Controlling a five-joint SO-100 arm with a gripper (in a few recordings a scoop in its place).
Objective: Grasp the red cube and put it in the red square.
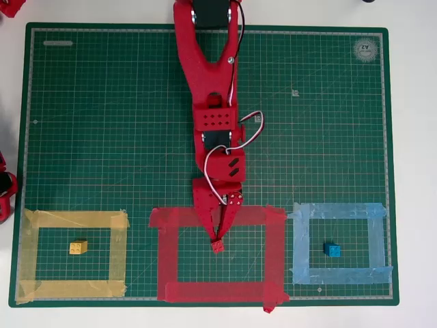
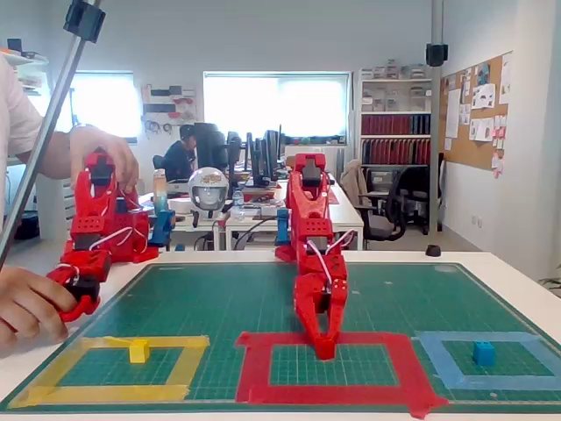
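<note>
End effector [image 1: 218, 242] at red cube [image 1: 218, 247], low inside red square [image 1: 222, 291], nr far edge. Transport done; only retreat left.

My arm [image 1: 212, 123] is red all over, white wires trailing. The gridded mat [image 1: 102, 137] is dark green. Tape outlines: yellow [image 1: 72, 219], red square [image 1: 218, 290], light blue [image 1: 339, 275]; cubes match: yellow [image 1: 78, 247], red cube [image 1: 218, 246], blue [image 1: 332, 250].

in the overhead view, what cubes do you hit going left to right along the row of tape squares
yellow cube in the yellow tape outline → red cube at the gripper tips, inside the red square → blue cube in the light blue tape outline
</note>
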